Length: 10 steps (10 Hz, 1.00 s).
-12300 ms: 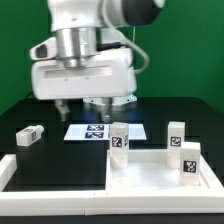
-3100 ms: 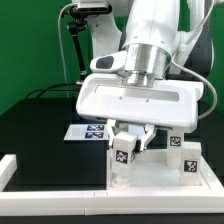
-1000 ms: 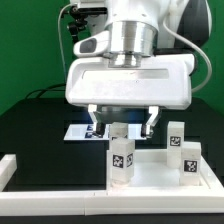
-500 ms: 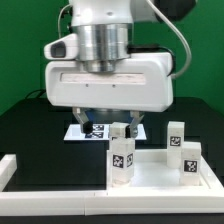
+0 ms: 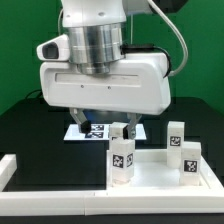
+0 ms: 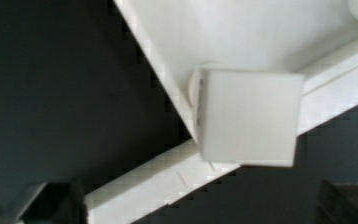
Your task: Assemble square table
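Note:
The white square table top (image 5: pixel 160 178) lies at the front of the exterior view's right. Four stubby tagged legs stand upright on it: a front left leg (image 5: pixel 121 161), one behind it (image 5: pixel 120 131), and two on the right (image 5: pixel 177 136) (image 5: pixel 189 160). My gripper (image 5: pixel 107 122) hangs open and empty above and to the left of the front left leg, touching nothing. In the wrist view the gripper (image 6: pixel 197 205) shows only dark fingertips (image 6: pixel 48 200) far apart. Below them are that leg's top (image 6: pixel 247 115) and the table top (image 6: pixel 229 30).
The marker board (image 5: pixel 92 131) lies flat on the black table behind the legs. A long low white border rail (image 5: pixel 55 203) runs along the front and turns up at the left end (image 5: pixel 8 166). A white strip (image 6: pixel 149 185) crosses the wrist view.
My gripper has let go of the front left leg, which stays upright on the table top. It has risen and shifted toward the exterior view's left.

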Motion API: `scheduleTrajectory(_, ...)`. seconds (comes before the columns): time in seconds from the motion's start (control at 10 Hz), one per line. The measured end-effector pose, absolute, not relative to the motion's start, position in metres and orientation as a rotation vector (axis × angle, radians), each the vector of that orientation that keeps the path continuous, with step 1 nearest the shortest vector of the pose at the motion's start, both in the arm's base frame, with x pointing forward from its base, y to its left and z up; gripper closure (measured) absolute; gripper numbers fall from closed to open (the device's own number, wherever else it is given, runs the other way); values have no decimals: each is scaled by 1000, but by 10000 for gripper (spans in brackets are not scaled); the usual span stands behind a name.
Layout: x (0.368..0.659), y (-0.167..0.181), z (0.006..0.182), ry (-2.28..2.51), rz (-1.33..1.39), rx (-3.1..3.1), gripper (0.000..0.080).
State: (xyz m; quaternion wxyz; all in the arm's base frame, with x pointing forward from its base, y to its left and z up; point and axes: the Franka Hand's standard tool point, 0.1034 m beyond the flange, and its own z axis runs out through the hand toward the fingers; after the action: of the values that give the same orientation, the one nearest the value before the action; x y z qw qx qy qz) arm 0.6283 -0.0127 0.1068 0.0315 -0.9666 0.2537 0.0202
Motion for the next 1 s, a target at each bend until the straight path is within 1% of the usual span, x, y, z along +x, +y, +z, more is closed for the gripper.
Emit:
scheduleTrajectory(0.2,628,3,92,827,52,-2968,151)
scheduleTrajectory(0.3,628,3,88,826,55,-2972,151)
scheduleTrajectory(0.6,630,0,86,827,37,-2979,151)
scheduleTrajectory(0.7,630,0,86,840,37,-2975,174)
scheduleTrajectory(0.8,630,0,86,884,38,-2963,174)
scheduleTrajectory(0.9,630,-1,86,882,38,-2964,362)
scheduleTrajectory(1.0,630,0,86,939,39,-2946,362)
